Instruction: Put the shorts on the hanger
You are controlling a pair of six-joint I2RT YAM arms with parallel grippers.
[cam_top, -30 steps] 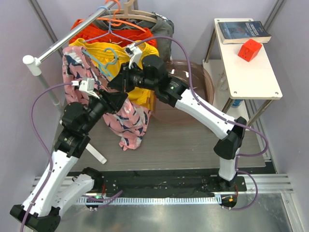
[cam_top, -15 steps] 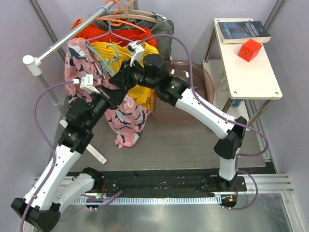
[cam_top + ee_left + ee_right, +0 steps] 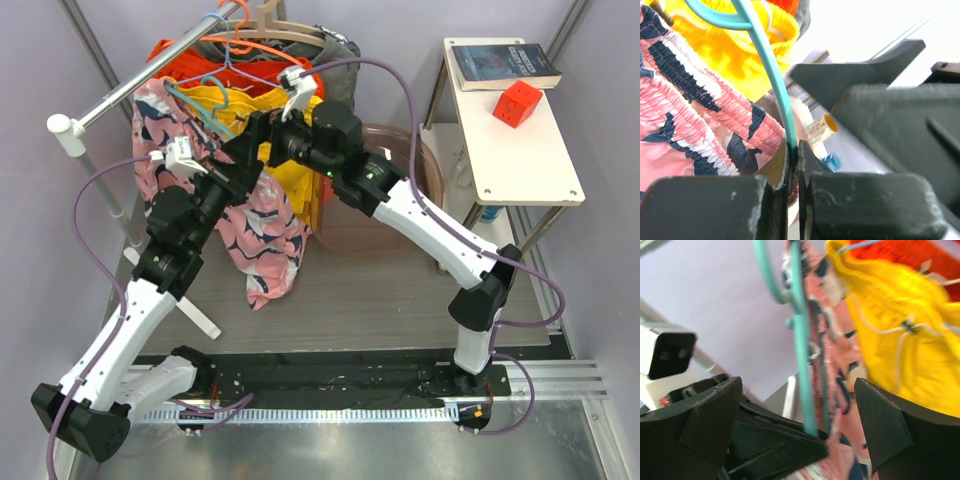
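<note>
Pink shorts [image 3: 268, 232] against teal hanger [image 3: 208, 108], upper left.
The left pincer [image 3: 794, 152] clamps the hanger's thin bar; the right pincer [image 3: 799, 412] is spread wide around it.

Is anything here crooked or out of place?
The thin teal plastic hanger sits tilted, pinched in the left gripper, and the pink shark-print fabric shorts hang from it bunched and lopsided.

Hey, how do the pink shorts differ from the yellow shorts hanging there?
Print: the pink shorts carry dark navy and white shapes; the yellow shorts are plain.
Cord: the yellow shorts show a white drawstring; none shows on the pink shorts.
Handling: the pink shorts hang along the teal hanger pinched by the left gripper; the yellow shorts hang behind them.
Both have gathered elastic waistbands.
</note>
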